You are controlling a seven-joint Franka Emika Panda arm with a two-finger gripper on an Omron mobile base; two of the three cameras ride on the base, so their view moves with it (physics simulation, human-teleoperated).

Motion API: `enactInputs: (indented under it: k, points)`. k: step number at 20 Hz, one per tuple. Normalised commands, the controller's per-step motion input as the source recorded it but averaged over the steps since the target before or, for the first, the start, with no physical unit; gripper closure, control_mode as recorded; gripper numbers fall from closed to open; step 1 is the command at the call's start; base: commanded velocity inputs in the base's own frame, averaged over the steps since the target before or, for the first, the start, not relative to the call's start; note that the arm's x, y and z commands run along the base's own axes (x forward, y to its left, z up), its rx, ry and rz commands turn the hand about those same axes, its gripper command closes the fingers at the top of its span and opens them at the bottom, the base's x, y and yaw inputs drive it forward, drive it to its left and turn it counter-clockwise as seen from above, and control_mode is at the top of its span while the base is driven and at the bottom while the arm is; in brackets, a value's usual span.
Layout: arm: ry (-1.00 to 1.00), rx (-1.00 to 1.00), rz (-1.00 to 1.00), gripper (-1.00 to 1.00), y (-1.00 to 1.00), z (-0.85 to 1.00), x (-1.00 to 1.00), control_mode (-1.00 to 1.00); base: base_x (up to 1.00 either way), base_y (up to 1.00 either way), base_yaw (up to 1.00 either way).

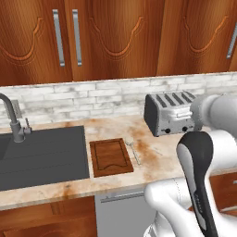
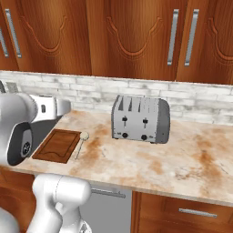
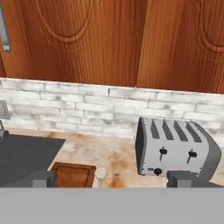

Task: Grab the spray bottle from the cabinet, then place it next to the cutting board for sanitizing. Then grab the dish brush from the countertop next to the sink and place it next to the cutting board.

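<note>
The spray bottle is out of view, and the cabinet [image 1: 115, 37] doors above the counter are all shut. The dark-brown cutting board [image 1: 111, 156] [image 2: 58, 144] [image 3: 73, 174] lies on the countertop [image 1: 155, 164] just right of the sink [image 1: 41, 157]. The pale dish brush [image 1: 133, 149] [image 2: 81, 142] lies along the board's right edge, and its round head [image 3: 101, 173] points toward the wall. My gripper [image 3: 112, 178] is open, holds nothing, and hangs above the counter facing the backsplash, with the board and brush low between its fingertips [image 3: 41, 178].
A silver four-slot toaster [image 1: 171, 113] [image 2: 141, 119] [image 3: 175, 148] stands right of the board near the brick backsplash [image 2: 136, 93]. A grey faucet [image 1: 11, 118] rises behind the sink. Bare countertop [image 2: 182, 159] stretches right of the toaster.
</note>
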Motion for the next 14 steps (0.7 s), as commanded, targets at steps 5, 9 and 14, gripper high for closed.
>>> enactInputs:
  k: [5, 9, 14]
  points:
    - [-0.14, 0.0, -0.02, -1.0, 0.0, 0.15, -0.2, -1.0, 0.0, 0.0, 0.0]
    - [-0.03, 0.0, -0.01, -1.0, 0.0, 0.0, -0.14, 1.0, -0.53, -0.19, -0.02]
    - [0.0, 0.0, 0.0, -1.0, 0.0, 0.0, 0.0, 1.0, -0.67, -0.74, 0.0]
